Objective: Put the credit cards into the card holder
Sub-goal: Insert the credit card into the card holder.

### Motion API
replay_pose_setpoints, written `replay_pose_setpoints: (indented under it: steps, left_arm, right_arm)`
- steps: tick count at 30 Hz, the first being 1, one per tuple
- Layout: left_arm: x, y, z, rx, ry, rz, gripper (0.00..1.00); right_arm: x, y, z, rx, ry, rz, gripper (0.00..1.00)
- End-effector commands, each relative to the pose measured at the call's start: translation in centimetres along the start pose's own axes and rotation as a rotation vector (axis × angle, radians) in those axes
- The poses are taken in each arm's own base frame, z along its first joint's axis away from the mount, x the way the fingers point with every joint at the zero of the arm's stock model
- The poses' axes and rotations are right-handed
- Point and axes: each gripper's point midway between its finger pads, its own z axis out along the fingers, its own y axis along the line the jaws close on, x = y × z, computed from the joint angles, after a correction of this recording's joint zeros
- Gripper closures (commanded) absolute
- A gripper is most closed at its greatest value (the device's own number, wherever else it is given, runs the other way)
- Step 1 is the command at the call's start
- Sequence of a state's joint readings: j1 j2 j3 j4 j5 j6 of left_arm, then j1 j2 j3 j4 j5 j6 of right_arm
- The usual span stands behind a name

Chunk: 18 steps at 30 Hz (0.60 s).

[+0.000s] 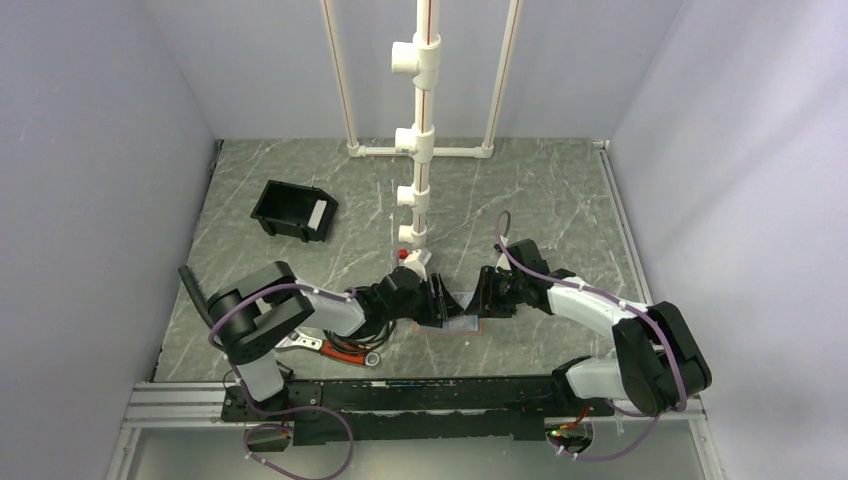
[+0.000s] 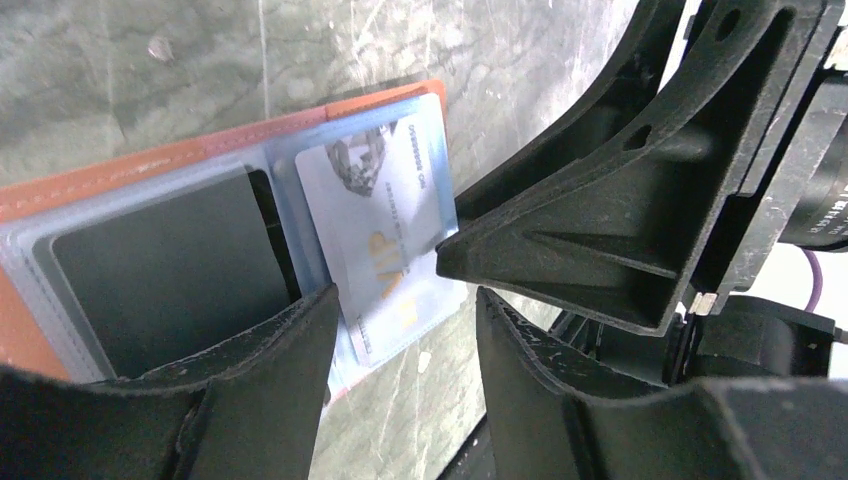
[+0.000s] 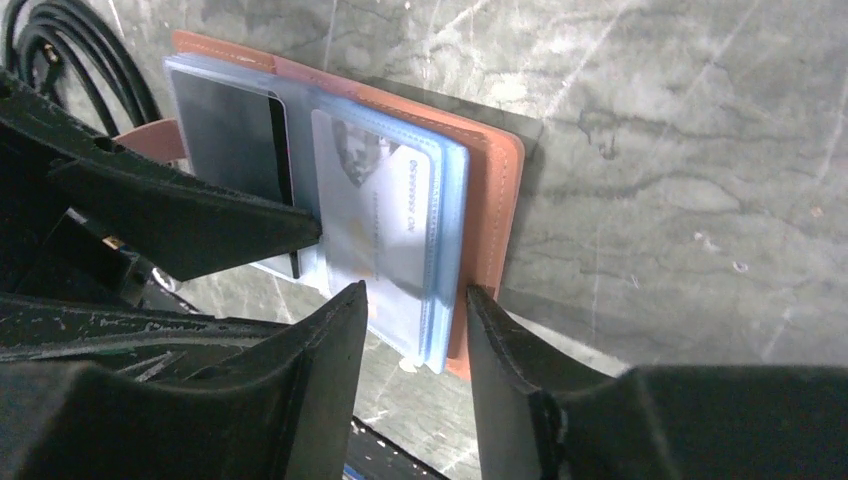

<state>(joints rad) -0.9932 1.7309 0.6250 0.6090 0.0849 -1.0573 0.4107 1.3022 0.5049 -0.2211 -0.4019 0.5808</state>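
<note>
The card holder (image 1: 465, 325) lies spread open on the table between both arms, its brown rim (image 3: 495, 200) around clear blue sleeves. A dark credit card (image 2: 170, 270) fills one half. A pale grey credit card (image 2: 385, 210) lies in the other half, apparently inside the sleeve. My left gripper (image 2: 405, 320) is open, its jaws straddling that card's near corner. My right gripper (image 3: 412, 310) is open too, its jaws either side of the sleeves' near edge. One right finger (image 2: 600, 220) touches the pale card (image 3: 385, 225) with its tip. A left finger (image 3: 200, 215) points at it from the other side.
A black open-topped bin (image 1: 293, 211) stands at the back left. A white pipe frame (image 1: 425, 120) rises at the back centre. Black cable (image 3: 60, 60) and an orange-handled tool (image 1: 335, 348) lie near the left arm's base.
</note>
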Motion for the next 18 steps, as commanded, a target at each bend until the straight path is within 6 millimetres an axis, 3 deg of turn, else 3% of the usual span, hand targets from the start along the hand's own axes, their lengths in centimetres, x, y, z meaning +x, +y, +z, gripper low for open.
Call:
replay_pose_setpoints:
  steps: [1,5,10,18]
  left_arm:
    - [1.2,0.4,-1.2,-0.035,0.046,0.021,0.41]
    - [1.6,1.4,-1.2,-0.079,0.056,0.004,0.48]
    - [2.1,3.3,-0.6,-0.169,0.081,-0.007,0.71]
    - [3.2,7.2,-1.5,-0.324,0.101,-0.09,0.92]
  right_arm:
    - [-0.3,-1.4,-1.7,0.131,-0.031,0.0,0.52]
    - [-1.2,0.2,-3.1,0.087,-0.072,-0.02,0.45]
    - [-0.9,2.2,-2.5,-0.032,-0.034,-0.031,0.53]
    - [0.0,1.7,-1.0,-0.059,0.005,-0.006,0.6]
